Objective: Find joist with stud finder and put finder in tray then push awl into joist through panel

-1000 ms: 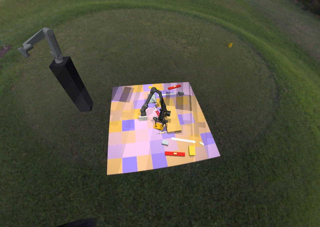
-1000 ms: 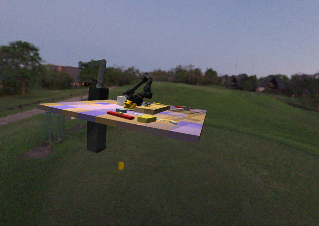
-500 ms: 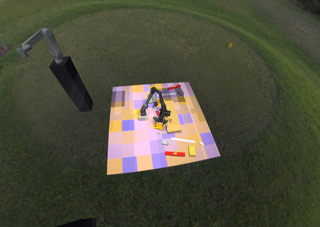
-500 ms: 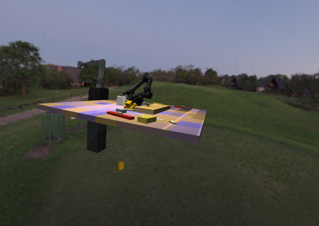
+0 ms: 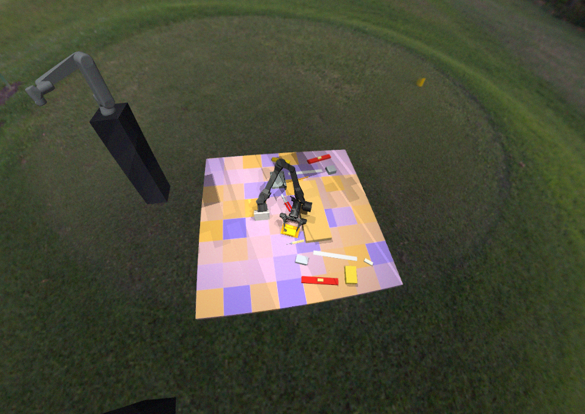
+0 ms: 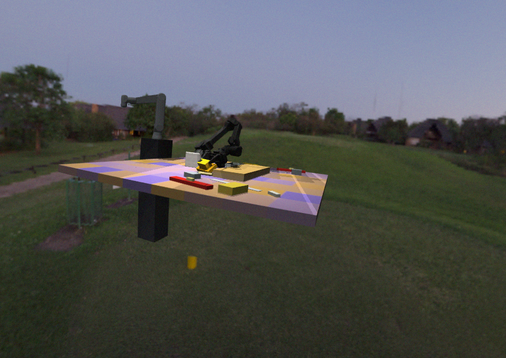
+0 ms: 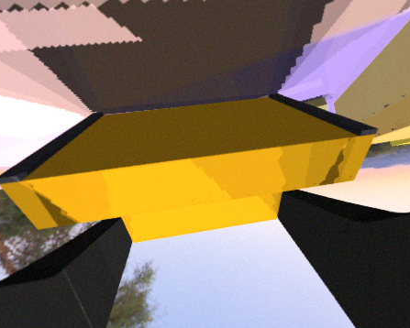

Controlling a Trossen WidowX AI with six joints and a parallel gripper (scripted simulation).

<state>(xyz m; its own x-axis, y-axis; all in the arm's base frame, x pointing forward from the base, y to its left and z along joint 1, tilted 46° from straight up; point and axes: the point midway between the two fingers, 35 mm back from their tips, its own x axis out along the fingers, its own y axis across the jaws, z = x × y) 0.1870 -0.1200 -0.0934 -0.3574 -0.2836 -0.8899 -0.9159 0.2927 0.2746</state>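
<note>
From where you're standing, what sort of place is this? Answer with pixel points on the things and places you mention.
Outdoors, perhaps parkland or a lodge's grounds: mown-looking grass (image 5: 302,353) (image 6: 327,288), a line of trees (image 6: 30,97), and what look like steep-roofed buildings (image 6: 433,133) under a dim sky (image 6: 265,39).

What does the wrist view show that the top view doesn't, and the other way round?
Only the wrist view: the sky, and a close look at the two dark strips along the edges of the yellow tool.

Only the top view: the grey arm on its black pillar, and the red bar near the table's edge.

Both: the yellow stud finder, the gripper holding it, and part of the patchwork table top.
</note>
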